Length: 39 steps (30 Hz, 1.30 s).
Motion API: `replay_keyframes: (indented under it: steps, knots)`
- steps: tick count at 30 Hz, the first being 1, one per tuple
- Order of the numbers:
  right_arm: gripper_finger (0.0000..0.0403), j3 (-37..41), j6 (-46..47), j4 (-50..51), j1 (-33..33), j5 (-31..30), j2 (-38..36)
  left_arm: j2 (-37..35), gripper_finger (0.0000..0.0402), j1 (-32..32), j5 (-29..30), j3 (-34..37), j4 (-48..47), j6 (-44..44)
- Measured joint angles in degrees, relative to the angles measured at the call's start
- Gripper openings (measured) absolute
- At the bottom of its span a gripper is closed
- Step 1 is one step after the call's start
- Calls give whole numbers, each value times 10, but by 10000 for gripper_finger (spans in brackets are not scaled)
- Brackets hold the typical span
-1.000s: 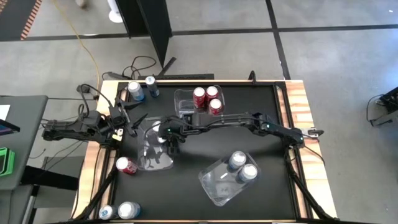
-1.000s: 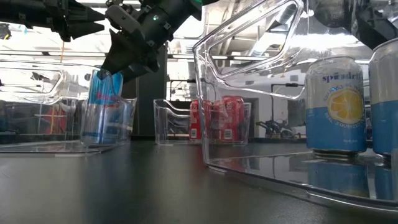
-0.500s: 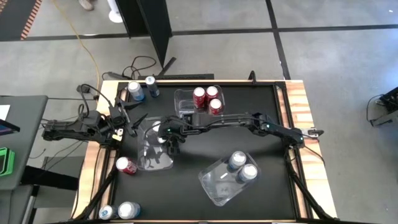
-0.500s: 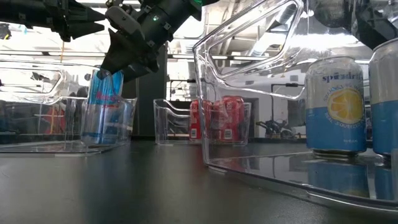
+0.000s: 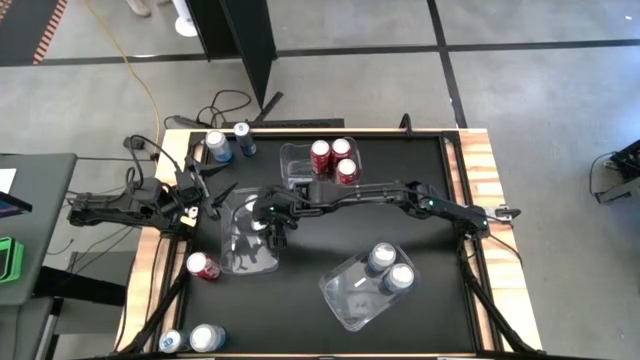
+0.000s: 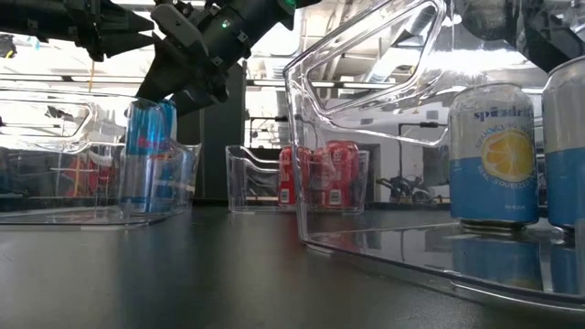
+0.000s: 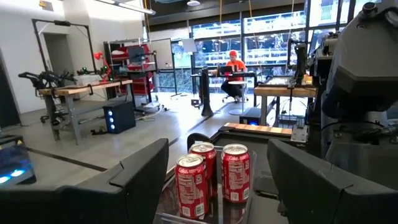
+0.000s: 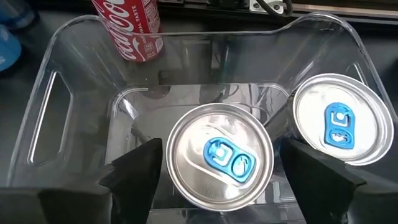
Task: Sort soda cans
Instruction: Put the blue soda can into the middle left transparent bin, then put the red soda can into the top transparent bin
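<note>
My right gripper [image 5: 272, 228] [image 8: 221, 152] is open above the left clear bin [image 5: 243, 250]. Its fingers stand on either side of a dark blue can [image 8: 219, 163] [image 6: 144, 155] that stands upright on the bin's floor, with a small gap on each side. A second dark blue can [image 8: 337, 121] stands beside it in the same bin. My left gripper [image 5: 212, 200] [image 7: 217, 149] is open and waits at the table's left edge. Three red cans [image 5: 333, 160] [image 7: 211, 174] stand in the far bin. Two light blue cans [image 5: 388, 268] [image 6: 492, 151] stand in the near right bin.
Loose cans stand on the table: a red one [image 5: 203, 265] [image 8: 127, 28] just outside the left bin, two [image 5: 228, 143] at the far left corner and two [image 5: 190, 338] at the near left corner. The table's middle [image 5: 330, 235] between the three bins is bare.
In the low view the dark blue can, tilted under my right gripper a second ago, now stands upright and lower in the left bin. My right gripper has let go of it and risen a little.
</note>
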State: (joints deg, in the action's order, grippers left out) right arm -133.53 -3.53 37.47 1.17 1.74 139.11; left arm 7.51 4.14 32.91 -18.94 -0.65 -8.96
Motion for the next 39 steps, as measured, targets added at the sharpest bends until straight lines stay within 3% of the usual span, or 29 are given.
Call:
replay_keyframes:
  steps: [14, 21, 25, 31, 39]
  knots:
    - [350, -14, -44, 24, 1, -4, -36, 0, 270, 0, -3, 0, -3, 1]
    - [350, -14, -95, 83, 4, -4, -103, 21, 270, 0, -94, -6, -18, 34]
    - [350, -14, -116, 122, 4, -4, -148, 86, 270, 10, -125, -26, -16, 62]
    - [350, -14, -154, 136, -8, -7, -218, 250, 270, 47, -99, -105, -36, 64]
    - [350, 76, -155, 105, -65, -2, -298, 442, 270, 101, 12, -357, -312, 153]
